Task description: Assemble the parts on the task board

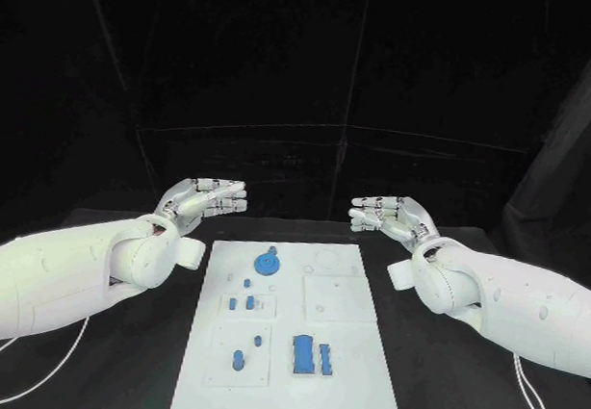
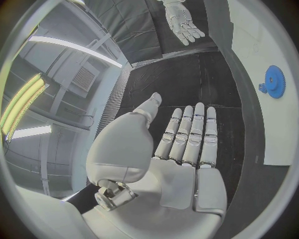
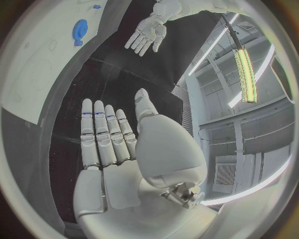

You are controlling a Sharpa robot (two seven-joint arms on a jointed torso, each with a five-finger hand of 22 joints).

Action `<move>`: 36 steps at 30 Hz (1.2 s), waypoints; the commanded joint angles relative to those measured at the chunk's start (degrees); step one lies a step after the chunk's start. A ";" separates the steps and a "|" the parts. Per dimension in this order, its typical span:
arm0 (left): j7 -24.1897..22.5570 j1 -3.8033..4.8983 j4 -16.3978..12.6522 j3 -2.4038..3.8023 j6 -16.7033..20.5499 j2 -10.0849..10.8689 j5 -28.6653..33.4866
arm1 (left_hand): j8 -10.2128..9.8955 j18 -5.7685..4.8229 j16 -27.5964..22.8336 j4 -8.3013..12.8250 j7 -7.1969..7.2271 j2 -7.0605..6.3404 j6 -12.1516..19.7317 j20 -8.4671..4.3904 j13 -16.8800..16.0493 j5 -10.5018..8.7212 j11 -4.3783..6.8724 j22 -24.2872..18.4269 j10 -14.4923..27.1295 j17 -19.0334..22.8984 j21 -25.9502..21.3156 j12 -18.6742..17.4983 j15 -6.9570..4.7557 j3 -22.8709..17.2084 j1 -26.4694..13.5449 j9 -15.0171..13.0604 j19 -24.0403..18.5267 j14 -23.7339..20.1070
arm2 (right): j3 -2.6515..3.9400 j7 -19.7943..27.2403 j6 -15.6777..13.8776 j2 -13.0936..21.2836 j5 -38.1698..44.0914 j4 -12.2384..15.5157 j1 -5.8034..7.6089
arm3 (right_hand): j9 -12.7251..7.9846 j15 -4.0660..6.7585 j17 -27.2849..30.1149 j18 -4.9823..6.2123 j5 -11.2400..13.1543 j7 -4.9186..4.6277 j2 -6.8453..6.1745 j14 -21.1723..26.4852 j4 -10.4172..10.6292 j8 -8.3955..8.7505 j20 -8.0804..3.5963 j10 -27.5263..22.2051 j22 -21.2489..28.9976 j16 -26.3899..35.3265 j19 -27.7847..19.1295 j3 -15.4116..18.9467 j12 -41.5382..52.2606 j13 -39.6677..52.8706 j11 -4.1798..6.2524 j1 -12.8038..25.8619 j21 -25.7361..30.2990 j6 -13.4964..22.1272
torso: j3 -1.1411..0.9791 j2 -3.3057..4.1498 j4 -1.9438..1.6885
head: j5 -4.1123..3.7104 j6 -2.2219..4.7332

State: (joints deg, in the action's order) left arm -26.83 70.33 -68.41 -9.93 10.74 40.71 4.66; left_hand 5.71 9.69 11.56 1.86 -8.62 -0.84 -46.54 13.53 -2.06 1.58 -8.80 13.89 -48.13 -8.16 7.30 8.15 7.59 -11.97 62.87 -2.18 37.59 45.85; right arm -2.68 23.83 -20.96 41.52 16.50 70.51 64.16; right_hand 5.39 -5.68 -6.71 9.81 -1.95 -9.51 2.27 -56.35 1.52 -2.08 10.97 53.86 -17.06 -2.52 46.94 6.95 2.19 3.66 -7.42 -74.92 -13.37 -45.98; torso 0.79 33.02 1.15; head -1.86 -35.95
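I find my left hand point(image 1: 201, 199) raised off the table just beyond the far left corner of the task board point(image 1: 341, 373), thumb side up, fingers straight and pressed side by side, holding nothing. The board lies flat between both arms; its blue parts include a gear point(image 1: 267, 261) at the far end and a block point(image 1: 305, 353) nearer me. My right hand point(image 1: 391, 216) mirrors the left, fingers together, empty. I judge this a neutral stance, fitting either end of assembly.

Small blue parts point(image 1: 239, 359) on the task board point(image 1: 349, 383) are too small to identify.
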 commanded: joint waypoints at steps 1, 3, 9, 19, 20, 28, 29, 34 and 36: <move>-0.16 -0.32 -0.98 0.41 1.51 0.15 -0.36 | -5.71 -2.91 -3.57 -1.86 2.66 0.84 14.36 -4.18 2.06 -1.58 2.72 -4.28 14.85 2.52 -2.26 -2.53 -2.34 3.69 -19.40 2.18 -11.59 -14.15 | 0.20 0.35 -1.72 0.19 -0.99 1.27 -0.17 | -5.39 5.68 2.06 -2.97 1.95 2.91 -2.27 17.28 -1.52 2.08 -3.37 -16.52 5.24 2.52 -14.40 -2.13 -2.19 -3.66 2.28 22.98 4.12 14.10 | -0.30 -0.74 -0.46 | 0.71 0.60; -0.34 -0.94 -2.27 1.01 3.51 0.39 -0.63 | -5.71 -3.82 -4.33 -1.86 3.24 0.84 17.46 -5.10 2.06 -1.58 3.30 -5.21 18.07 3.07 -2.76 -3.07 -2.85 4.51 -23.59 2.18 -14.11 -17.21 | 0.43 0.87 -3.72 0.47 -2.43 2.97 -0.52 | -5.39 5.68 2.54 -3.90 1.95 3.55 -2.27 21.28 -1.52 2.08 -4.15 -20.34 6.44 2.52 -17.74 -2.57 -2.19 -3.66 2.81 28.26 5.06 17.35 | -0.62 -1.45 -0.90 | 1.44 1.22; -1.01 -3.30 -7.19 3.28 11.14 1.31 -1.66 | -5.71 -4.43 -5.87 -1.86 4.37 0.84 23.56 -6.88 2.06 -1.58 4.46 -7.03 24.36 4.14 -7.30 -4.14 -7.59 6.05 -31.83 2.18 -19.03 -23.21 | 1.31 2.87 -11.35 1.53 -7.95 9.43 -1.89 | -5.39 5.68 6.71 -4.54 1.95 4.79 -2.27 28.54 -1.52 2.08 -5.57 -27.27 8.64 2.52 -23.77 -6.95 -2.19 -3.66 7.42 37.90 6.78 23.28 | -0.79 -1.84 -1.15 | 1.86 1.57; -2.50 -8.54 -18.13 8.35 28.09 3.35 -3.95 | -5.71 -9.69 -11.56 -1.86 8.62 0.84 31.40 -9.14 2.06 -1.58 8.80 -9.37 32.48 8.16 -7.30 -8.15 -7.59 11.97 -42.39 2.18 -25.36 -30.94 | 2.59 5.76 -22.38 3.06 -15.94 18.78 -3.86 | -5.39 5.68 6.71 -5.79 1.95 9.51 -2.27 37.87 -1.52 2.08 -10.97 -36.21 11.47 2.52 -31.53 -6.95 -2.19 -3.66 7.42 50.32 8.98 30.90 | -0.79 -1.84 -1.15 | 1.86 1.57; -2.63 -9.00 -19.10 8.79 29.59 3.53 -4.15 | -5.71 -9.69 -11.56 -1.86 8.62 0.84 32.37 -9.43 2.06 -1.58 8.80 -9.66 33.49 8.16 -7.30 -8.15 -7.59 11.97 -43.72 2.18 -26.14 -31.88 | 2.65 5.89 -22.88 3.13 -16.30 19.20 -3.95 | -5.39 5.68 6.71 -5.79 1.95 9.51 -2.27 39.20 -1.52 2.08 -10.97 -37.45 11.87 2.52 -32.55 -6.95 -2.19 -3.66 7.42 52.07 9.29 31.98 | -0.79 -1.84 -1.15 | 1.86 1.57; -2.96 -10.17 -21.53 9.92 33.36 3.98 -4.66 | -5.71 -9.69 -11.56 -1.86 8.62 0.84 36.01 -13.53 2.06 -1.58 8.80 -13.89 37.22 8.16 -7.30 -8.15 -7.59 11.97 -48.62 2.18 -29.08 -35.46 | 2.68 5.96 -23.16 3.17 -16.50 19.44 -4.00 | -5.39 5.68 6.71 -9.81 1.95 9.51 -2.27 43.44 -1.52 2.08 -10.97 -41.52 17.06 2.52 -36.17 -6.95 -2.19 -3.66 7.42 57.75 13.37 35.46 | -0.79 -1.84 -1.15 | 1.86 1.57; -2.96 -10.17 -21.54 9.93 33.38 3.98 -4.66 | -5.71 -9.69 -11.56 -1.86 8.62 0.84 36.54 -13.53 2.06 -1.58 8.80 -13.89 37.78 8.16 -7.30 -8.15 -7.59 11.97 -49.34 2.18 -29.45 -35.99 | 2.68 5.96 -23.16 3.17 -16.50 19.44 -4.00 | -5.39 5.68 6.71 -9.81 1.95 9.51 -2.27 44.02 -1.52 2.08 -10.97 -42.09 17.06 2.52 -36.66 -6.95 -2.19 -3.66 7.42 58.53 13.37 35.95 | -0.79 -1.84 -1.15 | 1.86 1.57; -2.96 -10.17 -21.54 9.93 33.38 3.98 -4.66 | -5.71 -9.69 -11.56 -1.86 8.62 0.84 38.38 -13.53 2.06 -1.58 8.80 -13.89 39.70 8.16 -7.30 -8.15 -7.59 11.97 -51.84 2.18 -30.84 -37.79 | 2.68 5.96 -23.16 3.17 -16.50 19.44 -4.00 | -5.39 5.68 6.71 -9.81 1.95 9.51 -2.27 46.23 -1.52 2.08 -10.97 -44.16 17.06 2.52 -38.51 -6.95 -2.19 -3.66 7.42 61.45 13.37 37.74 | -0.79 -1.84 -1.15 | 1.86 1.57; -2.96 -10.17 -21.54 9.93 33.38 3.98 -4.66 | -5.71 -9.69 -11.56 -1.86 8.62 0.84 38.93 -13.53 2.06 -1.58 8.80 -13.89 40.27 8.16 -7.30 -8.15 -7.59 11.97 -52.58 2.18 -31.39 -38.35 | 2.68 5.96 -23.16 3.17 -16.50 19.44 -4.00 | -5.39 5.68 6.71 -9.81 1.95 9.51 -2.27 47.00 -1.52 2.08 -10.97 -44.89 17.06 2.52 -39.13 -6.95 -2.19 -3.66 7.42 62.47 13.37 38.35 | -0.79 -1.84 -1.15 | 1.86 1.57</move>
State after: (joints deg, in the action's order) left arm -28.22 60.07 -89.83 -0.09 42.49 44.67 1.00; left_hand 0.22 1.22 0.57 0.00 -0.09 0.00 -10.18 0.34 -0.07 0.21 -0.05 0.55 -10.49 -0.11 0.22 0.38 0.02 -0.63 13.76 -0.06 8.41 10.00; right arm -0.06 28.75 -43.14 44.68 0.45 89.80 60.06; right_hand 0.07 0.00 -0.08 0.81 -0.36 -0.12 0.03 -12.44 -0.01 -0.22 0.29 11.93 -1.38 -0.25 10.40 0.33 0.19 0.10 0.00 -16.62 -0.77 -10.18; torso -0.01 31.18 -0.01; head 0.01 -34.37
